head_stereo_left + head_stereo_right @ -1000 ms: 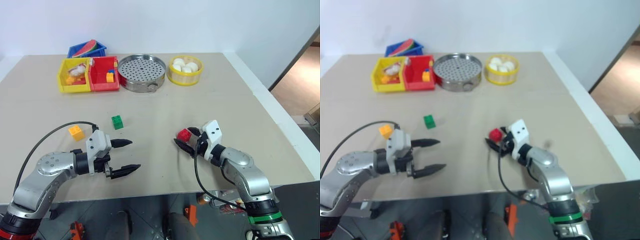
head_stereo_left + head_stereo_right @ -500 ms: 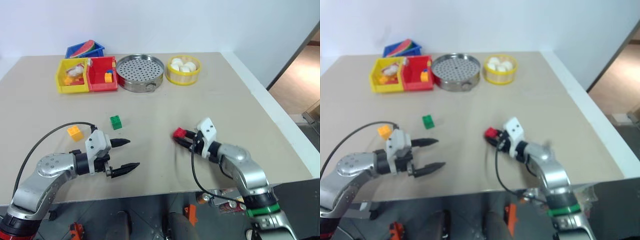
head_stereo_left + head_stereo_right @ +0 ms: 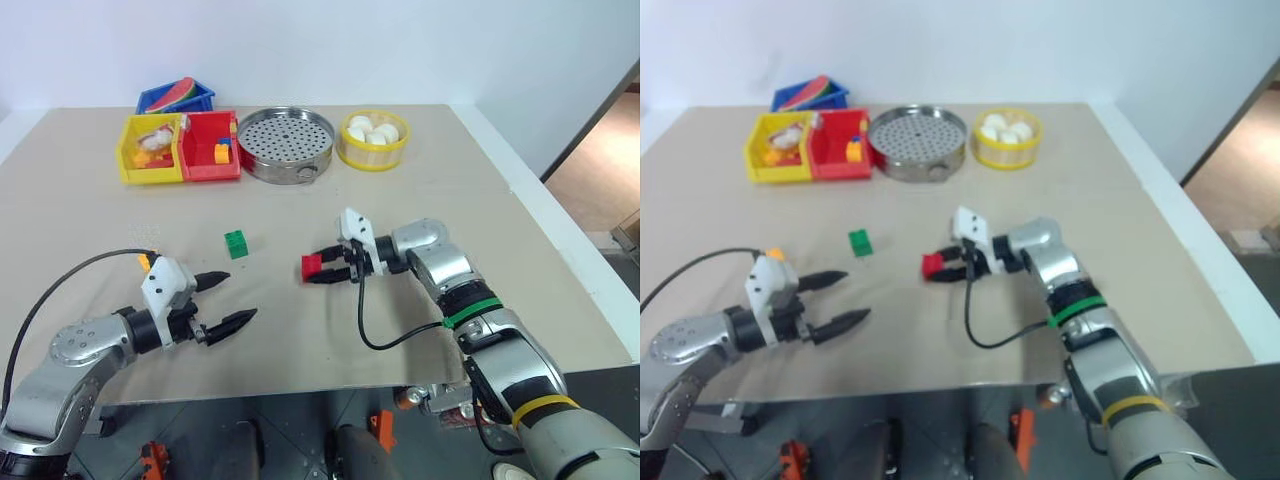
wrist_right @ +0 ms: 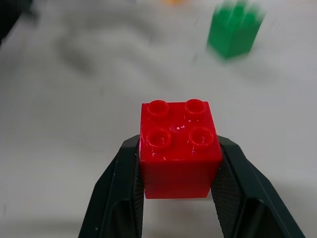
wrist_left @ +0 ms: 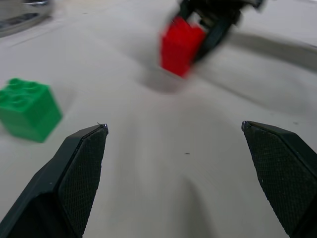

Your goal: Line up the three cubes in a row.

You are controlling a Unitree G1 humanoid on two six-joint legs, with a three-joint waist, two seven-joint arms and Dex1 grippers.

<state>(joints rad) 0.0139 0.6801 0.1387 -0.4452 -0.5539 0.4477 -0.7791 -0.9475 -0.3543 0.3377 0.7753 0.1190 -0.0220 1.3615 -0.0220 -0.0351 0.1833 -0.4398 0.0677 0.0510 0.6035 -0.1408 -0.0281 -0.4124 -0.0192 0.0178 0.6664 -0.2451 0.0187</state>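
My right hand [image 3: 318,272] has swung left, now clamping the red cube [image 3: 311,266]; the green cube [image 3: 236,243] sits at its ten o'clock.

Both arms are silver-grey metal with rounded, jointed casings and dark bands at the joints. The left arm [image 3: 85,350] has small screws on its round elbow housing, and a thin black cable arcs from it to the wrist. The right arm [image 3: 470,310] wears a green ring below the elbow and a yellow one nearer the shoulder; a black cable loops under it. A white boxy camera block tops each wrist. The left gripper [image 3: 225,302] and right gripper [image 3: 325,272] have tapered black fingers [image 5: 81,173] with finely textured inner pads.
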